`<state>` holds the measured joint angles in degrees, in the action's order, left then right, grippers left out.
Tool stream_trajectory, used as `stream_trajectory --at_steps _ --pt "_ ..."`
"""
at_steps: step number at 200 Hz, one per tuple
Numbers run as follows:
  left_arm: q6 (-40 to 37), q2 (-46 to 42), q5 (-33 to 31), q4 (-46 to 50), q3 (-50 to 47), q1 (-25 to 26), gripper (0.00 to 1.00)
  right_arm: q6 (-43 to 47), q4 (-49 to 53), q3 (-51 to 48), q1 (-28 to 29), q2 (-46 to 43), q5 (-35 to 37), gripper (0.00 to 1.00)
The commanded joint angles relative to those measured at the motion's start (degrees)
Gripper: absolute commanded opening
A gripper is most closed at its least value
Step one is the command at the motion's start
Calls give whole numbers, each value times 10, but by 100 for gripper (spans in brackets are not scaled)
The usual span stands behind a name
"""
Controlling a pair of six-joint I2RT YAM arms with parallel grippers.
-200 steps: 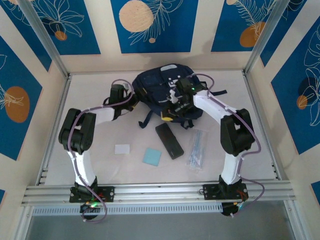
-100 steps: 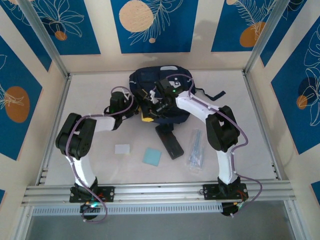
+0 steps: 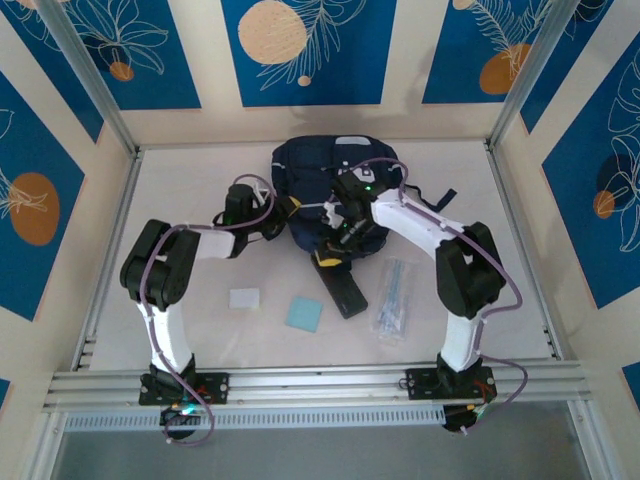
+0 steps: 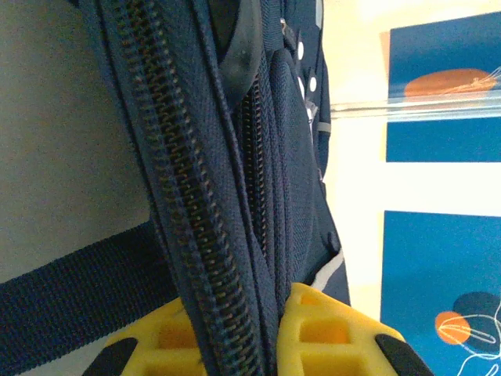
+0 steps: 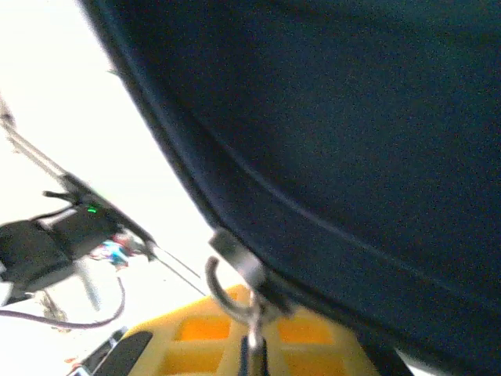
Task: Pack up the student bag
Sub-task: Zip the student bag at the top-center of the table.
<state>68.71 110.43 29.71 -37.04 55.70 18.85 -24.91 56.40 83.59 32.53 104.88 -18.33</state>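
Left claw (image 4: 258,338) clamps the bag (image 4: 290,157) at its zip seam, anchoring it; my right claw (image 5: 254,345) pinches the zip pull (image 5: 232,274).

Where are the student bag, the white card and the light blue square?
student bag (image 3: 312,162), top external view, on its navy upper panel.
white card (image 3: 244,297), top external view, on its middle.
light blue square (image 3: 303,314), top external view, on its middle.

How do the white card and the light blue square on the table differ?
The white card is a wide rectangle; the light blue square looks squarer and larger. The white card lies parallel to the near edge of the table; the light blue square is turned at an angle. Both lie flat on it, nearer than the student bag.
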Motion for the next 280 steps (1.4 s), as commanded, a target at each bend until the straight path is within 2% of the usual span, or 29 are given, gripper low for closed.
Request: stream_trajectory --at_steps 1,19,35,44,51,63,75,83,96,103,116,149,186,210,260,280 --pt "-99 -1 3 72 53 -44 0 50 162 -24 -27 -41 104 0" --pt "-150 12 19 154 104 -54 0 47 188 -11 -59 -30 228 0" --pt "-183 21 9 221 147 -59 0 27 207 31 -65 4 342 0" --pt "-191 22 -1 240 161 -60 0 17 197 59 -58 26 363 0" --pt "-192 21 -7 248 168 -60 1 17 176 80 -50 41 354 0" --pt "-187 15 -16 254 171 -60 26 16 123 113 -33 64 321 0" --pt "-184 3 -24 260 167 -60 43 6 72 140 -19 82 283 0" --pt "-184 -8 -30 272 162 -60 61 -4 37 158 -14 92 251 0" --pt "-190 -30 -41 296 150 -61 84 -21 -15 180 -10 104 194 0" --pt "-196 -47 -46 309 141 -61 91 -31 -40 188 -9 107 169 0" --pt "-203 -79 -56 324 117 -62 99 -47 -84 204 -10 113 124 0" --pt "-176 -162 -73 318 33 -61 100 -91 -153 251 -12 140 43 0" --pt "-48 -215 -89 217 -77 -43 99 -142 -207 283 -4 171 -21 0" --pt "6 -207 -113 165 -95 -14 93 -163 -237 279 8 173 -39 0" --pt "93 -135 -119 71 -72 35 72 -171 -257 245 23 161 -46 0" --pt "118 -126 -110 53 -72 46 73 -167 -258 225 22 146 -28 0"
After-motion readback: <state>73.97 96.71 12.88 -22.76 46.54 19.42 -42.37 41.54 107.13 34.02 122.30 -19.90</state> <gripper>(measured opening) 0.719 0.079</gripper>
